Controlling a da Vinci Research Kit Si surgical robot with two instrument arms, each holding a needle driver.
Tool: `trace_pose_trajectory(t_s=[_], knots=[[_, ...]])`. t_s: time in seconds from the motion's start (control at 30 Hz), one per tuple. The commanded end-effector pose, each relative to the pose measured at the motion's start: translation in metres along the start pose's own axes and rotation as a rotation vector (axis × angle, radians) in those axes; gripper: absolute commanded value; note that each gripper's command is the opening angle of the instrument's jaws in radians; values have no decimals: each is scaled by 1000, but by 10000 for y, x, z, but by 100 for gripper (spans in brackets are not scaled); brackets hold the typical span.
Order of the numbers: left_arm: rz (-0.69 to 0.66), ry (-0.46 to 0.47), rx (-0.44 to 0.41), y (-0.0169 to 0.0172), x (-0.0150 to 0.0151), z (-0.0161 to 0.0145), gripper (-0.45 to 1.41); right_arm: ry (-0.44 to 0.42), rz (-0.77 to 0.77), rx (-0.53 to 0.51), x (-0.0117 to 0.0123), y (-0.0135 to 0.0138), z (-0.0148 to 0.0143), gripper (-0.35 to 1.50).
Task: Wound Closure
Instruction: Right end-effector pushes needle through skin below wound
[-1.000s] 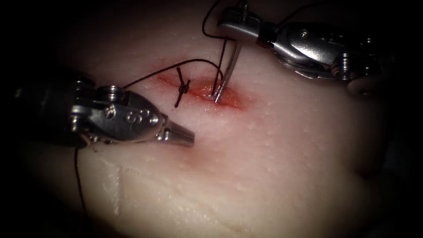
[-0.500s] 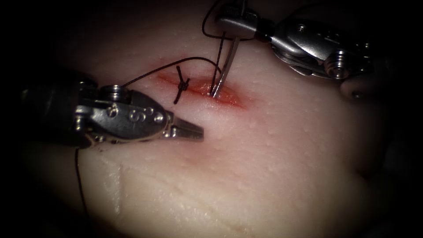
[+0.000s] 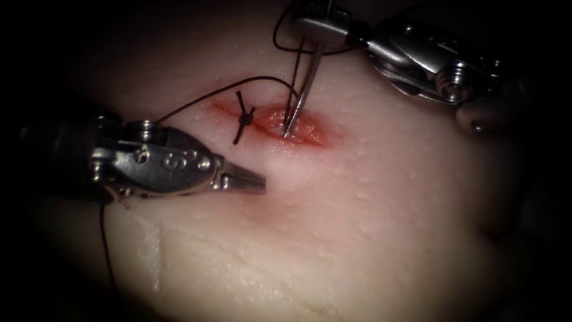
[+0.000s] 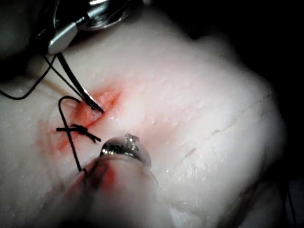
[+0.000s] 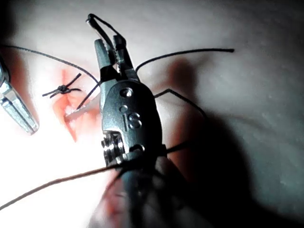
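Needle [image 3: 302,89] tip at the cut [image 3: 274,122], right of the knot [image 3: 245,120]
Right tool [image 3: 316,27] clamps the needle's upper end; left tool [image 3: 250,182], closed and empty, rests on the tissue [image 3: 369,226]; a steep entry may tear the cut's edge

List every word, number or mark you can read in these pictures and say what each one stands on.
"IS": stamped on the body of the right gripper, on its metal housing, read in the right wrist view.
Stamped characters on the body of the left gripper, on its housing, in the endoscope view: too blurred to read for sure.
No text on the tissue, the needle or the thread.
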Motion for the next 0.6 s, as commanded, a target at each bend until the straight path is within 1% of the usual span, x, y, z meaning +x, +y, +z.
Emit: trace_pose_trajectory(t_s=[0.03,0.37,0.6], knots=[[-2,0,-5,6,-2,10,-38,-4,8,7,-11,-6,7,-35],[-2,0,-4,6,-2,10,-38,-19,41,27,-19,-9,9,-35],[0,0,-6,6,-5,7,-38,-25,100,43,-19,-10,9,-35]])
